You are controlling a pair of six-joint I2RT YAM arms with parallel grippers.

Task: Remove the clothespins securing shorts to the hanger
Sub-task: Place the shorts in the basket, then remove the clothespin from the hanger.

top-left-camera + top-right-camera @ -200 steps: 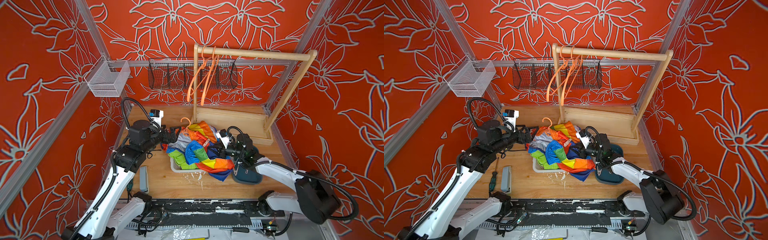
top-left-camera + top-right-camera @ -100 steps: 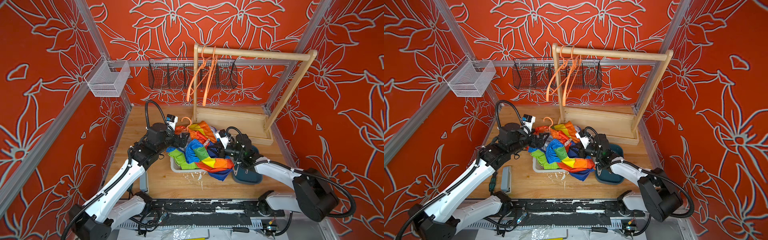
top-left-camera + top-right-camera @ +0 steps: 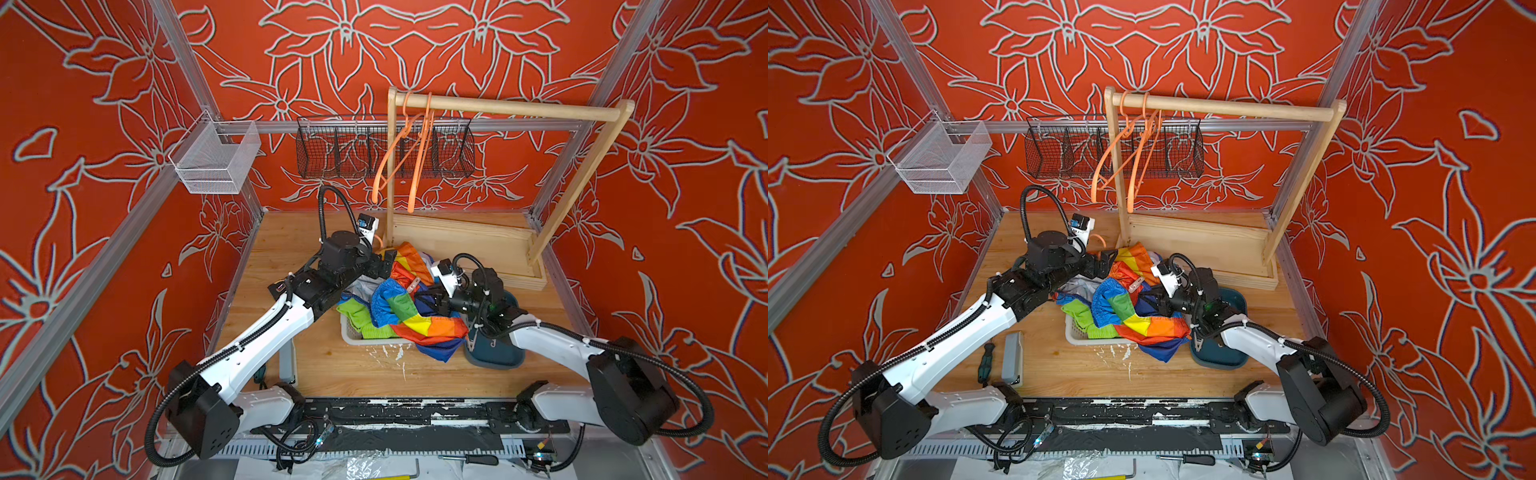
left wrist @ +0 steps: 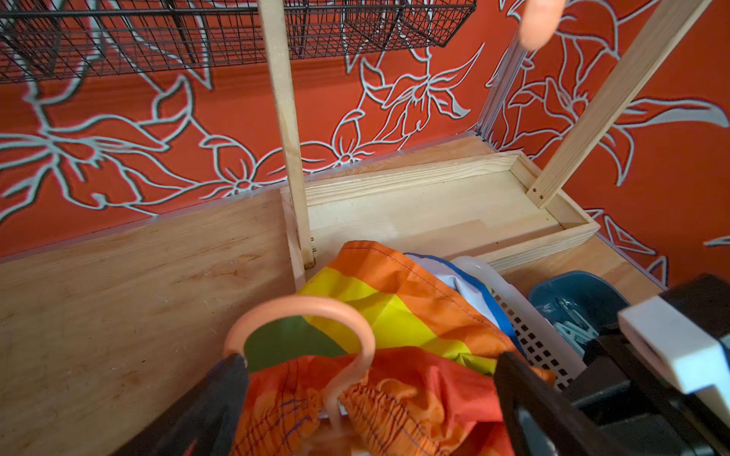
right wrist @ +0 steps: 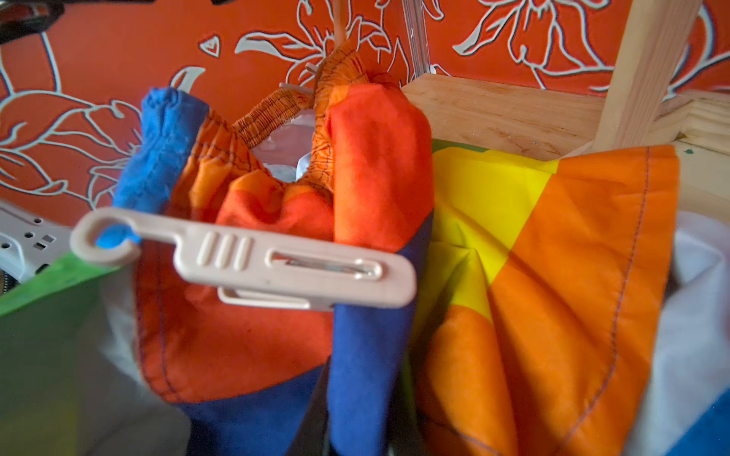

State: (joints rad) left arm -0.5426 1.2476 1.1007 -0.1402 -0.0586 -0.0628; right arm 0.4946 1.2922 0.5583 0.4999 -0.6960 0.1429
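My left gripper (image 4: 373,357) hangs over the far edge of a heap of clothes in the middle of the wooden table (image 3: 286,249), jaws spread wide. The hook of an orange hanger (image 4: 316,308) rises between them; one fingertip (image 4: 237,361) is at the end of the hook, while the other stands clear of it. The hanger's neck runs down into the gathered waistband of the rainbow shorts (image 4: 395,308). These shorts lie crumpled over a white basket (image 3: 353,334), with lime green shorts (image 3: 361,316) under them at the side nearer my left arm. My right gripper (image 3: 430,300) reaches into the heap from the opposite side. Its jaws stand narrow, with the tips buried in a dark blue fold of the rainbow shorts, and I cannot tell whether they pinch the cloth. Just ahead of my right wrist camera, a pale pink clothespin (image 5: 276,268) is clipped onto the red and blue cloth, lying nearly level, and it shows on top of the heap in both top views (image 3: 1136,284). Beside the basket, under my right arm, sits a blue tub (image 3: 1219,357) holding pale mint clothespins (image 4: 572,327). Behind the heap stands a wooden rack (image 3: 498,108) with two bare orange hangers (image 3: 399,166) on its bar.
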